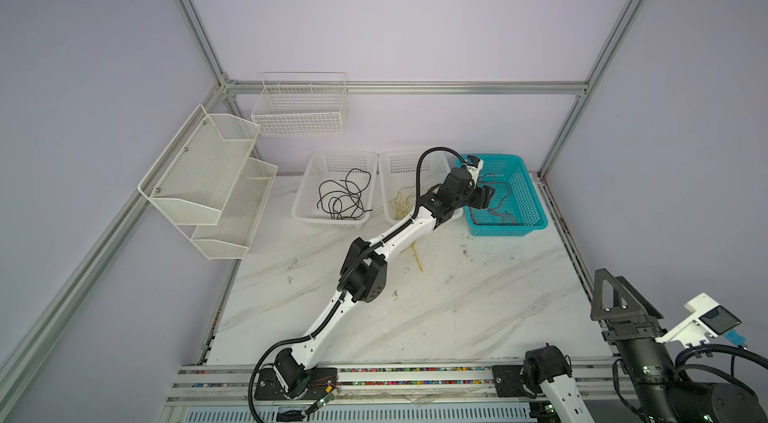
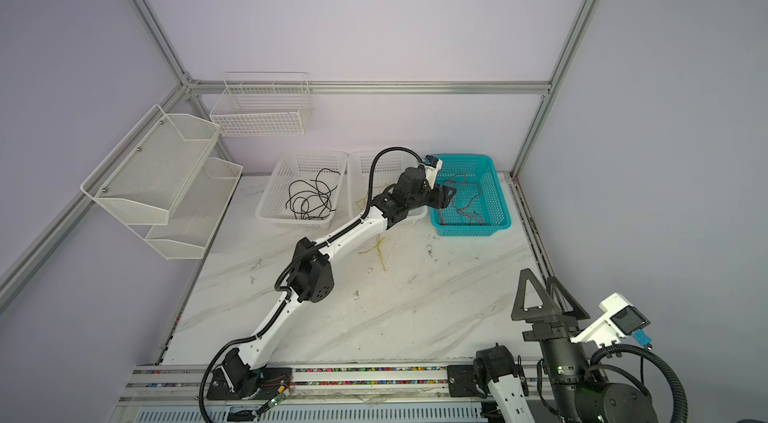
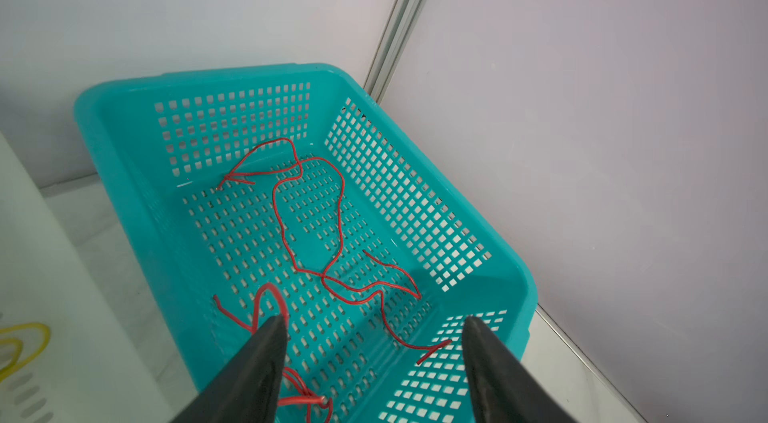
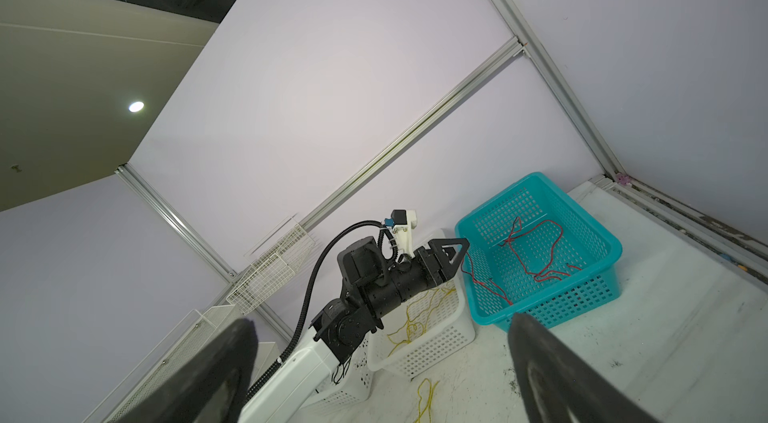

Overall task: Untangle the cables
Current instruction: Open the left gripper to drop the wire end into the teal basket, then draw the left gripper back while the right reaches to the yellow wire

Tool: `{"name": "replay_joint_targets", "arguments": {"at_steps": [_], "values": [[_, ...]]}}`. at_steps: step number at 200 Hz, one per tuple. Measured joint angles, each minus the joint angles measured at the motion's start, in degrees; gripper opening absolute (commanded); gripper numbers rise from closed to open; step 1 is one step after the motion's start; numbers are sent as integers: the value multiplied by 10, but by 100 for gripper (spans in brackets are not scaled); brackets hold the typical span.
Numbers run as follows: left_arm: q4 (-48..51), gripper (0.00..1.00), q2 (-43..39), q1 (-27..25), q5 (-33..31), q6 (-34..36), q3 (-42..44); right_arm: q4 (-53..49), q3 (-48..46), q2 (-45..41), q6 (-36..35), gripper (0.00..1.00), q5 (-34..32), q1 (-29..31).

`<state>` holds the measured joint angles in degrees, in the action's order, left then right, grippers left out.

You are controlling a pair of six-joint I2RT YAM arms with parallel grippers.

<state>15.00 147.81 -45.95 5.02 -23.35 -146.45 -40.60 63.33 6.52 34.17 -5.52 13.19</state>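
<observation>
A red cable lies loose on the floor of the teal basket, also seen in a top view. My left gripper hovers over that basket's near end, open, with nothing between its fingers; a red loop lies just beside one fingertip. The black cable sits in the left white basket. Yellow cable lies in the middle white basket, and a yellow strand lies on the table. My right gripper is open at the front right, holding nothing.
White mesh shelves hang on the left wall and a wire basket on the back wall. The left arm stretches diagonally over the marble table. Aluminium frame rails run along the front edge.
</observation>
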Motion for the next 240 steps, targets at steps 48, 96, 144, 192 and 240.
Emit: {"name": "replay_joint_targets", "arguments": {"at_steps": [48,96,144,192,240], "values": [[17,91,-70,-11,-17,35,3,-4,-10,2,0,97,0,0],[17,100,-301,20,-50,80,216,-8,-36,38,0,96,13,0],[17,100,-560,88,-101,123,530,1,-69,114,-9,92,80,0],[73,100,-779,109,-175,144,739,41,-113,198,-19,87,141,0],[125,100,-921,115,-268,144,893,99,-160,294,-32,82,193,0]]}}
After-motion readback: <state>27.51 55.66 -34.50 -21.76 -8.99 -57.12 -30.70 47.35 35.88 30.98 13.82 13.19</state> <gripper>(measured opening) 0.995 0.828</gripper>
